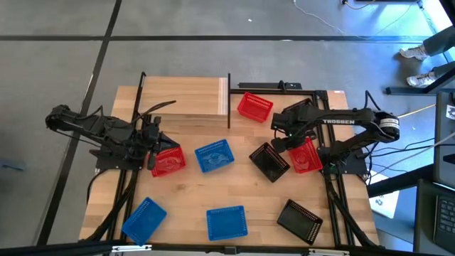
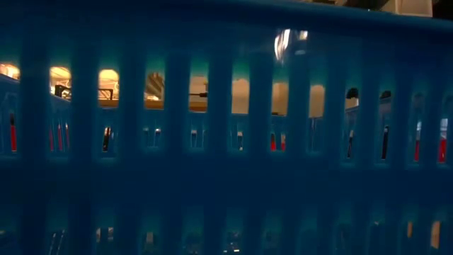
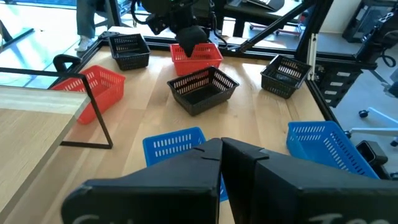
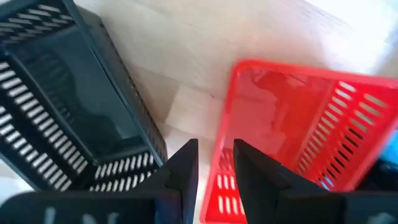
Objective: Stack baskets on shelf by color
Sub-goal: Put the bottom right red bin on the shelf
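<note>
A grey floor [image 1: 213,57] is spreading around the wooden table [image 1: 192,195], with dark seam lines [image 1: 106,35] crossing it. A white cable [image 1: 320,18] is trailing over the floor beyond the table. At the upper right edge, a person's light shoes [image 1: 419,64] are standing on the floor. Bright daylight is falling across that right side, and dark equipment [image 1: 441,206] is sitting beside the table there.

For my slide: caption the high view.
Right gripper reaches for a red basket, left is still; shelf bare.
</note>
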Robot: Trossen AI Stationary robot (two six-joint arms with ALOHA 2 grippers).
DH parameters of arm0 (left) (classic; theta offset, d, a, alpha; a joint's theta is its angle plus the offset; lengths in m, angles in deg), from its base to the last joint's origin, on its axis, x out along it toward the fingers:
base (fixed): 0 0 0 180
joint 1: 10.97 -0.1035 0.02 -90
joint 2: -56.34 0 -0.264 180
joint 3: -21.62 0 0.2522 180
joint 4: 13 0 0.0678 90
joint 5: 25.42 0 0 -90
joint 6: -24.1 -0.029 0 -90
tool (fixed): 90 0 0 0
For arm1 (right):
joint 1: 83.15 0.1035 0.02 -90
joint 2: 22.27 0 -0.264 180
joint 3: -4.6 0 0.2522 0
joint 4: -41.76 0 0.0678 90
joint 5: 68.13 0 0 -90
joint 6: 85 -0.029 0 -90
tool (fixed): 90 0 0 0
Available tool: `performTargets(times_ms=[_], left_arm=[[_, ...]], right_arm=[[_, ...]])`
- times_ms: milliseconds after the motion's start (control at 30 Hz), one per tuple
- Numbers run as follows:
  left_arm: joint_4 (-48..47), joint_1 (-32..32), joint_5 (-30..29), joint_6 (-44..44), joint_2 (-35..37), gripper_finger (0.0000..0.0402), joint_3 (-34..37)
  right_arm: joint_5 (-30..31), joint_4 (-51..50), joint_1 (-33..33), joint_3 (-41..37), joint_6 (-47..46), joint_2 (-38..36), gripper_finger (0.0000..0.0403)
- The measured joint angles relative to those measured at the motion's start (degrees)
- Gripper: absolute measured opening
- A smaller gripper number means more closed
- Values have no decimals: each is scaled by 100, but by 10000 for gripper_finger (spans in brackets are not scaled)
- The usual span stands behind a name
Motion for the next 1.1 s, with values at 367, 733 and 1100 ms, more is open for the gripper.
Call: performTargets(times_ms=[367, 733, 1100], left_arm=[[264, 0, -2, -282, 4, 0, 2], [266, 0, -4, -310, 4, 0, 2], [266, 2, -137, -321, 4, 0, 2]], right_arm=[[7, 668, 0, -641, -7, 2, 99], [210, 1526, 1, -1171, 190, 2, 24], [492, 962, 19, -183, 811, 4, 3]])
